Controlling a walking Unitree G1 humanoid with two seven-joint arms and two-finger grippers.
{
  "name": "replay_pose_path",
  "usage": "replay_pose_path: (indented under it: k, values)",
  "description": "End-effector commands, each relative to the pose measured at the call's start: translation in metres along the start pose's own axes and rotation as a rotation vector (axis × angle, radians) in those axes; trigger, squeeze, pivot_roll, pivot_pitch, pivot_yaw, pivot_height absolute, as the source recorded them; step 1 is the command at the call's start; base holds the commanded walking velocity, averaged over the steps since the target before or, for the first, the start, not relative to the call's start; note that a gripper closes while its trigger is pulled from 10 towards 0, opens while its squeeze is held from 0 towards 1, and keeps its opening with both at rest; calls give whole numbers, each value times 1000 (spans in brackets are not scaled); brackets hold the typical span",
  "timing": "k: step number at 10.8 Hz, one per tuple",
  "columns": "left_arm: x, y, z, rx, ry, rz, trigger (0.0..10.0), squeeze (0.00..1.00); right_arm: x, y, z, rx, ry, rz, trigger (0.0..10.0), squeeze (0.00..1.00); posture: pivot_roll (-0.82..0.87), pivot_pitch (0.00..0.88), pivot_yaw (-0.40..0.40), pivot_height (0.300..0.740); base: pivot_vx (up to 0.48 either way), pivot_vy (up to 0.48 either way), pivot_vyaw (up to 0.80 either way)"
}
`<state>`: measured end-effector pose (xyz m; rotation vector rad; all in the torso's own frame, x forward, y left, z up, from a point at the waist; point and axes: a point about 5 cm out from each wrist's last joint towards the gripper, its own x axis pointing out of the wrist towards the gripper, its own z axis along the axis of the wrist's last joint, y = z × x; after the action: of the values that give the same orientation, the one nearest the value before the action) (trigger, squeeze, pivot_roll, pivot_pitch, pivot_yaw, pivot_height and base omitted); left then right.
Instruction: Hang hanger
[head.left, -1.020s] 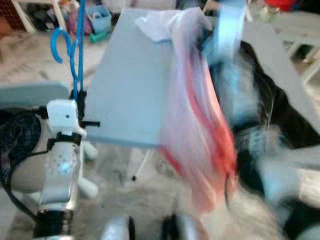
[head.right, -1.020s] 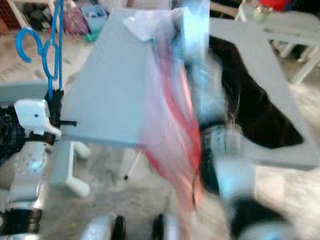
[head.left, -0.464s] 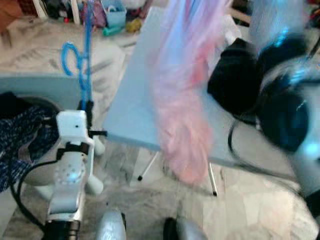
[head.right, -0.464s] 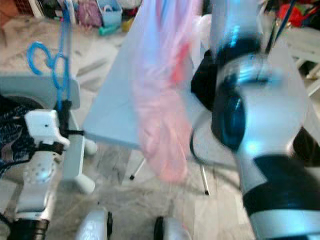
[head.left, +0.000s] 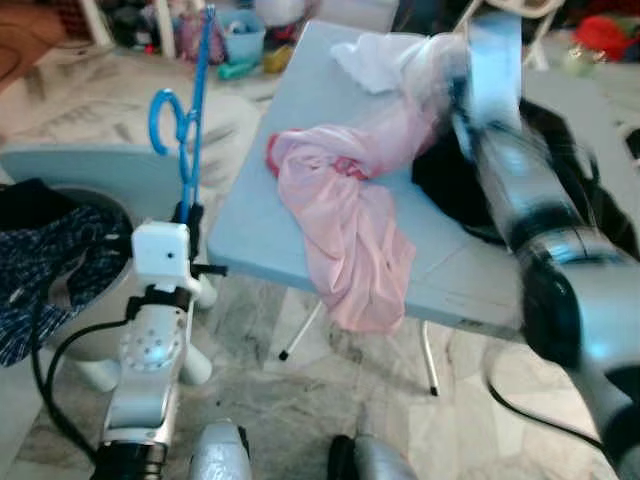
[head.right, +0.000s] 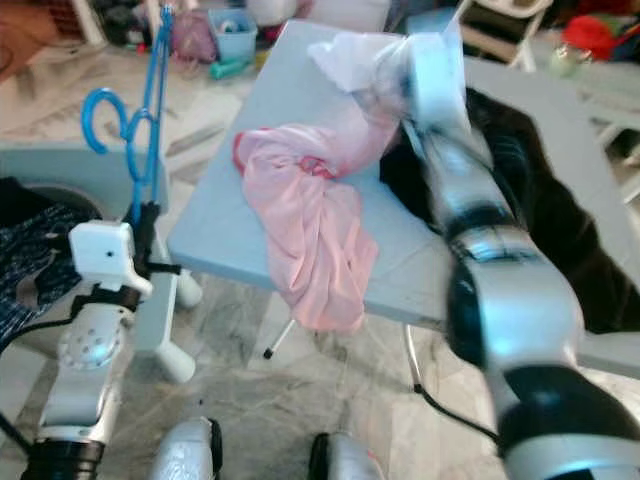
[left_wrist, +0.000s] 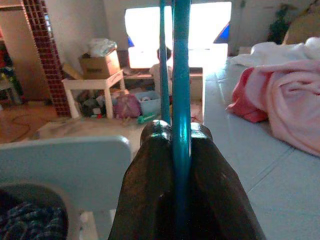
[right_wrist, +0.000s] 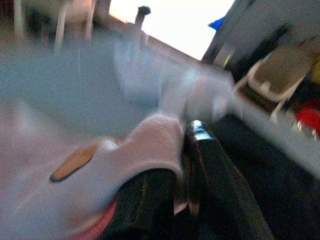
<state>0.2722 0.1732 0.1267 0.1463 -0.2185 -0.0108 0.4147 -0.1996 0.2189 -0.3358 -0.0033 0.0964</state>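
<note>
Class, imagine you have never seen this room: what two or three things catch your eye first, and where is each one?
A pink garment sprawls across the near corner of the grey table and droops over its edge, its far end pinched in the right gripper. The left gripper holds a blue hanger upright beside the table. A black cloth lies behind the right arm.
</note>
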Motion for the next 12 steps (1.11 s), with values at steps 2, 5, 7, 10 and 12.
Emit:
replay_pose_path:
  k: [2,5,7,10,12]
  values:
    - [0,-7,1,3,4,-33,10000,0,-12,-14,-28,-162,111,107,10000,1000,132,146,-89,740,0,0,0]
    - [-3,-3,2,45,10,-46,10000,0,-52,-19,-77,-275,181,542,10000,1000,131,172,-67,740,0,0,0]
    - [-3,1,0,56,19,-55,10000,0,-75,-34,-91,-370,257,722,10000,1000,127,170,-60,740,0,0,0]
    - [-1,-6,1,49,14,-70,10000,0,-84,-27,-65,67,68,973,10000,1000,126,161,-60,740,0,0,0]
    - [-2,-8,0,46,16,-76,10000,0,-88,16,-55,432,-119,1029,10000,1000,135,150,-62,740,0,0,0]
